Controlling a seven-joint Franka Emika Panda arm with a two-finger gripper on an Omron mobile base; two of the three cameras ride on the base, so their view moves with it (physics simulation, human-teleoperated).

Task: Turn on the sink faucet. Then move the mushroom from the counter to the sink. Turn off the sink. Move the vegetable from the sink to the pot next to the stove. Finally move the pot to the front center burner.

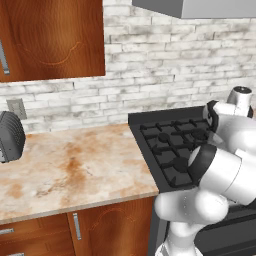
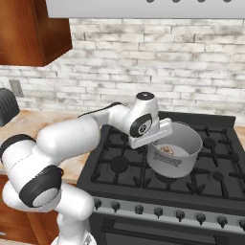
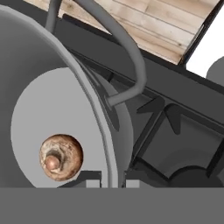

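Gripper [image 3: 109,180] clamped on the near-left rim of the pot [image 2: 184,143], one tip inside the wall and one outside. Pot held tilted over the stove [image 2: 119,165], above the front centre grates. Mushroom [image 3: 61,157] lying on the pot's floor, close to the gripped wall. Pot handle arching past the rim on the outside. Counter [image 1: 75,170] to the left of the stove, with a dark toaster [image 1: 10,136] at its far left.
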